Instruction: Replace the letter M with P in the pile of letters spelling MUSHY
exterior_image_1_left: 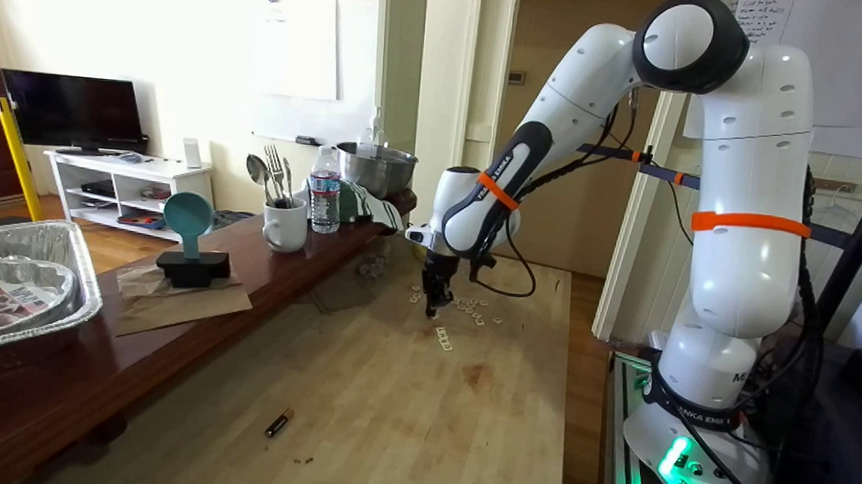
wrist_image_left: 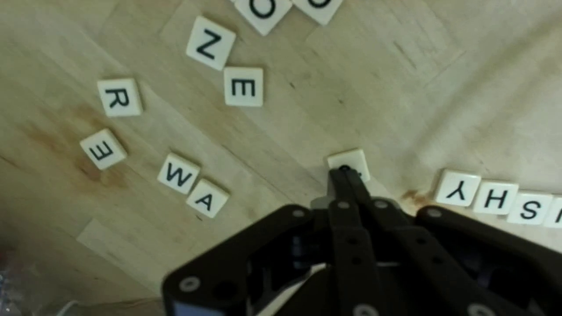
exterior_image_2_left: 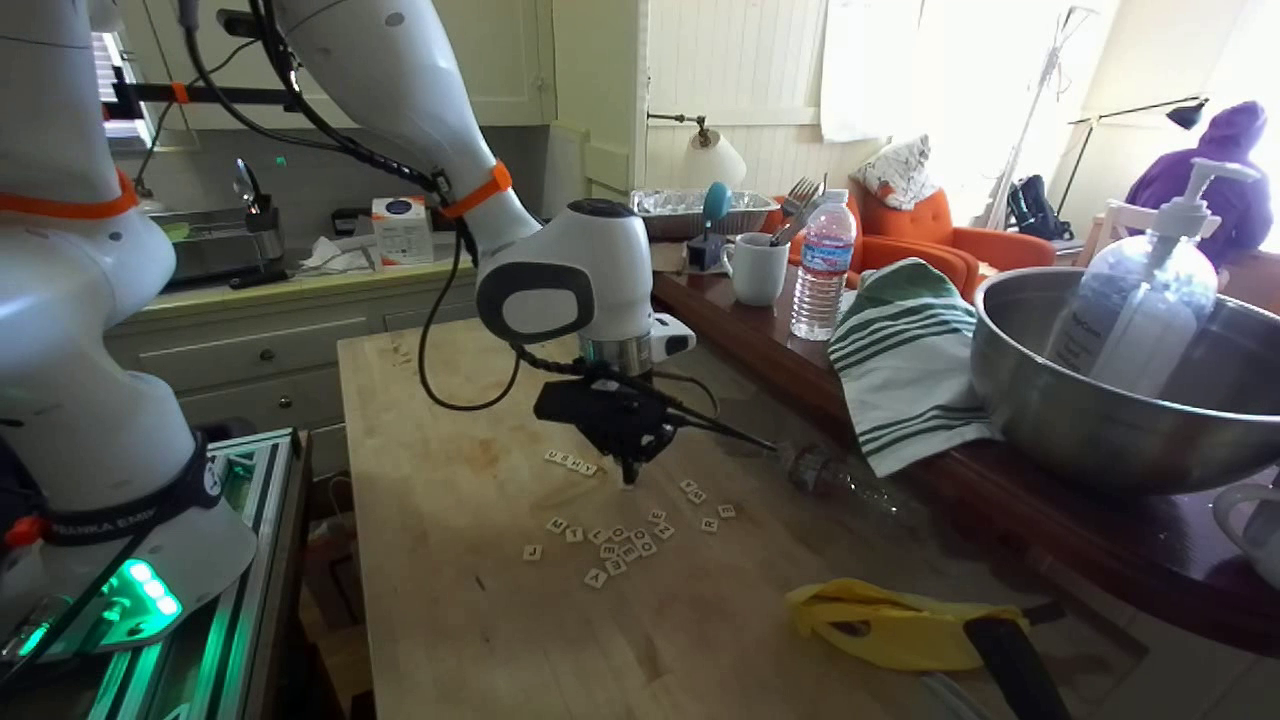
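Note:
The small pale letter tiles lie scattered face up on the wooden table. A row reading USHY (exterior_image_2_left: 570,462) also shows in an exterior view (exterior_image_1_left: 444,338) and at the right of the wrist view (wrist_image_left: 495,197), its U end cut off. A tile with M (exterior_image_2_left: 557,525) lies among the loose tiles. My gripper (wrist_image_left: 347,172) points down with its fingers shut together, its tips over a single tile (wrist_image_left: 354,159). That tile's letter is mostly covered; only a round curve shows. I cannot tell if the tips touch it. The gripper also shows in both exterior views (exterior_image_1_left: 430,313) (exterior_image_2_left: 629,478).
Tiles W (wrist_image_left: 178,173), A (wrist_image_left: 207,198), E (wrist_image_left: 243,87) and R (wrist_image_left: 120,97) lie near the gripper. A clear plastic item (exterior_image_2_left: 840,480) and a yellow object (exterior_image_2_left: 890,625) lie on the table. A battery (exterior_image_1_left: 278,423) lies farther off. A raised dark ledge (exterior_image_1_left: 309,279) borders the table.

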